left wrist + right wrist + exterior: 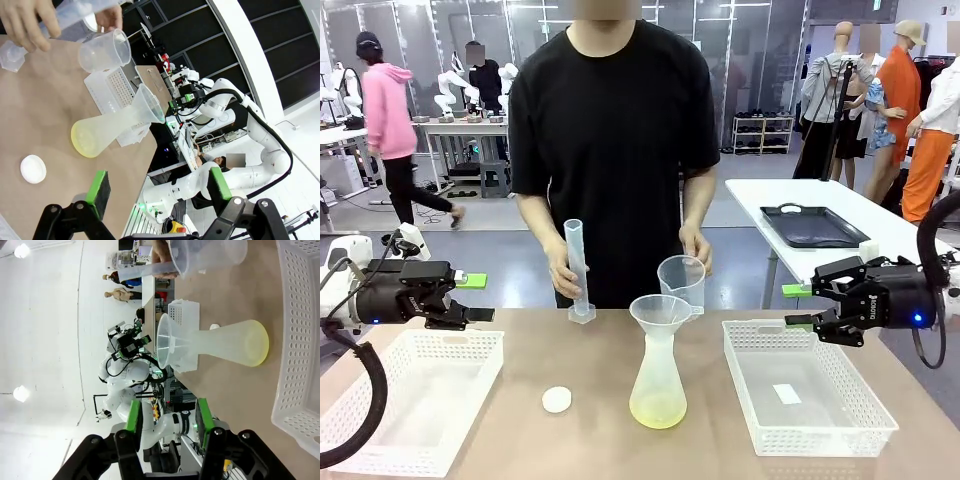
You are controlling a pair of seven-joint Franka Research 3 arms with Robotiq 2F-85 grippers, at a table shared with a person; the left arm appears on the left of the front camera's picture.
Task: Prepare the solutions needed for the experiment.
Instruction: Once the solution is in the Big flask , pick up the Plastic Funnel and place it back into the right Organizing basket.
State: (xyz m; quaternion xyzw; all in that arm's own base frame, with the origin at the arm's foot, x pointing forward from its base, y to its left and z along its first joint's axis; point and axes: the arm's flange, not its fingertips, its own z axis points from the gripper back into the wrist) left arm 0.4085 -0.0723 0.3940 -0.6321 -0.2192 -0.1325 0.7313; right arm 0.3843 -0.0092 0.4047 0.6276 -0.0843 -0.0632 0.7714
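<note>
Flask (657, 385) of solutions (657, 410) mid-table, funnel (660, 312) on top, disc (557, 399) beside, baskets (420, 345) at both ends, left claw (478, 297), right claw (796, 306) both apart

The liquid (657, 412) is pale yellow-green and see-through, and there is only a little of it: a shallow layer that tints the wide base of a frosted, cone-shaped flask (657, 370). The flask stands upright on the brown table (535, 350), near the middle of it, with a clear funnel (660, 312) sitting in its neck. The layer lies level at the very bottom, far below the neck, and the walls above it look pale and cloudy
</note>
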